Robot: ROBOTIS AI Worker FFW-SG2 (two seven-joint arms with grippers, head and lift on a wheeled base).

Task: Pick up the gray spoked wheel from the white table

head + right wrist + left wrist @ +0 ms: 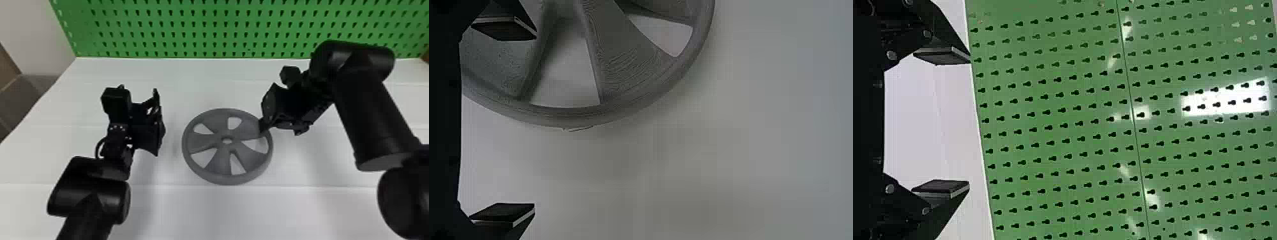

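- Over the right-hand side of the gray wheel: right jaws, spread wide, holding nothing.
- With one black finger above the wheel, and the other finger out past it, over bare white worktop.
- Between those two: part of the rim, closer to the finger on the wheel side. Hard to say if touching, so cannot tell.
- From the right jaws to the middle of the wheel: toward the left, and a little back toward the robot.
- Lying flat on the worktop, round, with no long way and no short way. Likely best to pinch across the rim, and to line up with it first.
- Nearer to the wheel: right arm.
- Off to the wheel's left, well apart from it: left arm, with left jaws also spread wide and nothing in them.
- Around the wheel: room to move on the robot's side, and more toward the green board at the back.
- Far off to the left: slanting side edge of the worktop, likely no bother for a lift.
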